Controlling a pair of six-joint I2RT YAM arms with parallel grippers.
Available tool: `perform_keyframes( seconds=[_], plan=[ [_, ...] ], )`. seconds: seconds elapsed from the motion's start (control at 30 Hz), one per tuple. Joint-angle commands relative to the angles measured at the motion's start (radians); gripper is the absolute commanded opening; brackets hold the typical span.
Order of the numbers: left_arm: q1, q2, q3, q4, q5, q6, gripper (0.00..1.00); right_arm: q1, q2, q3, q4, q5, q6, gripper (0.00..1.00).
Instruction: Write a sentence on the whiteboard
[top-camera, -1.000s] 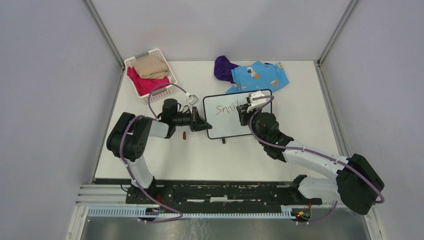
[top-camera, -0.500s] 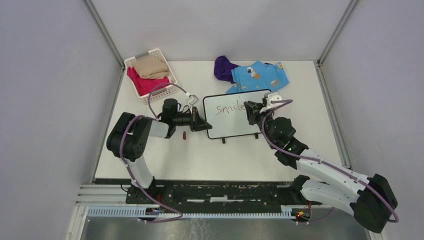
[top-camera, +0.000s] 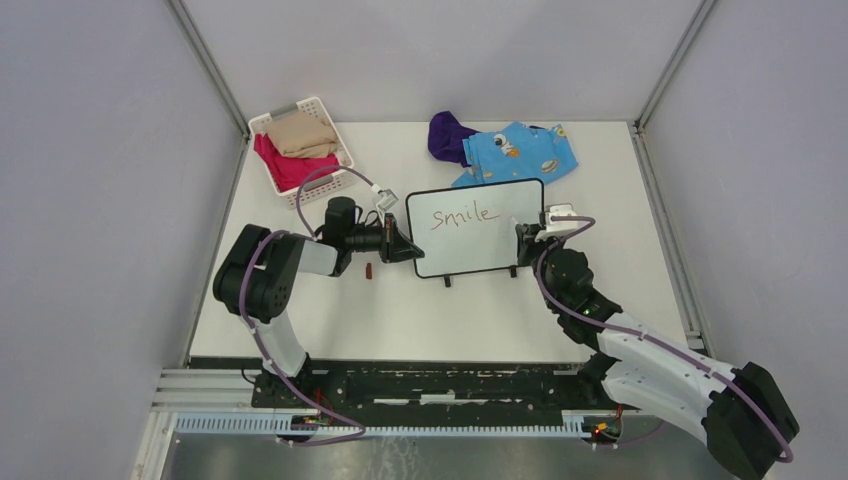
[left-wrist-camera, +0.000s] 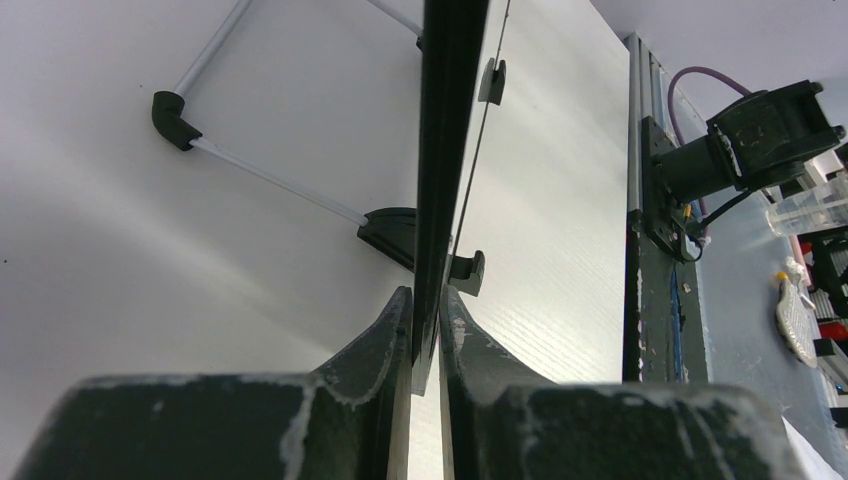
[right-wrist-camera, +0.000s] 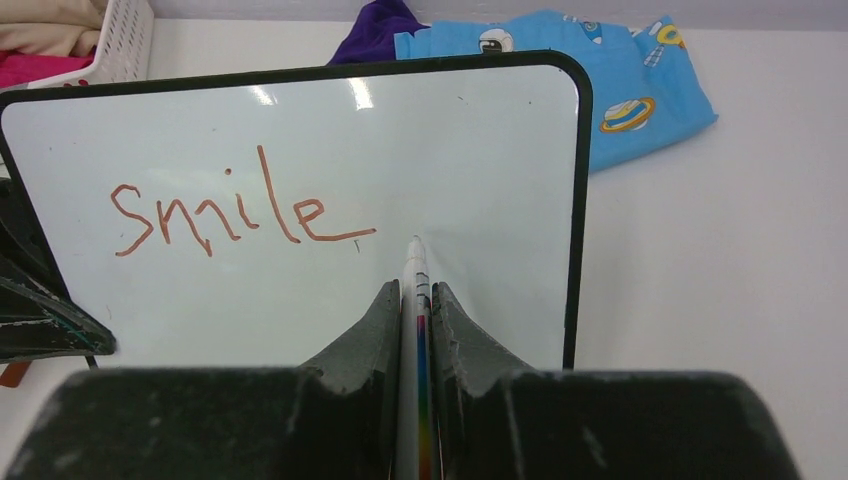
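Note:
The whiteboard (top-camera: 478, 240) stands tilted up near the table's middle, black-framed, seen face-on in the right wrist view (right-wrist-camera: 480, 150). The sentence (top-camera: 465, 215) on it reads "smile" (right-wrist-camera: 235, 215) in reddish-brown strokes on the upper left. My left gripper (top-camera: 408, 246) is shut on the board's left edge; the thin black frame (left-wrist-camera: 445, 150) runs between its jaws (left-wrist-camera: 427, 295). My right gripper (top-camera: 527, 236) sits by the board's lower right corner, shut (right-wrist-camera: 415, 287) on a white marker (right-wrist-camera: 415, 262) with a rainbow stripe. The marker tip points at the board, just right of the word.
A white slatted basket (top-camera: 345, 160) with beige and pink cloth stands at the back left. A blue printed garment (top-camera: 520, 150) and a purple cloth (top-camera: 447, 135) lie behind the board. A small reddish-brown cap (top-camera: 369, 271) lies on the table by the left arm.
The word "smile" came into full view. My right gripper moved rightward across the board with the marker, then drew back to the board's right edge. The left gripper held still.

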Motion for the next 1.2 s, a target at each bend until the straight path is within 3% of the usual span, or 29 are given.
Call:
perform_keyframes(
  seconds=[0.0, 0.77, 1.0, 1.17],
  plan=[
    [-0.004, 0.003, 0.013, -0.055, -0.083, 0.059, 0.02, -0.007, 0.010, 0.014, 0.081, -0.024, 0.015, 0.00],
    [-0.004, 0.002, 0.017, -0.074, -0.089, 0.068, 0.02, -0.020, 0.081, 0.000, 0.096, -0.097, 0.049, 0.00],
    [-0.004, 0.003, 0.016, -0.074, -0.092, 0.070, 0.02, -0.012, -0.041, 0.013, 0.052, -0.151, 0.054, 0.00],
    [-0.004, 0.002, 0.018, -0.080, -0.094, 0.073, 0.02, 0.076, -0.090, 0.030, 0.005, -0.139, 0.013, 0.00]
  ],
)
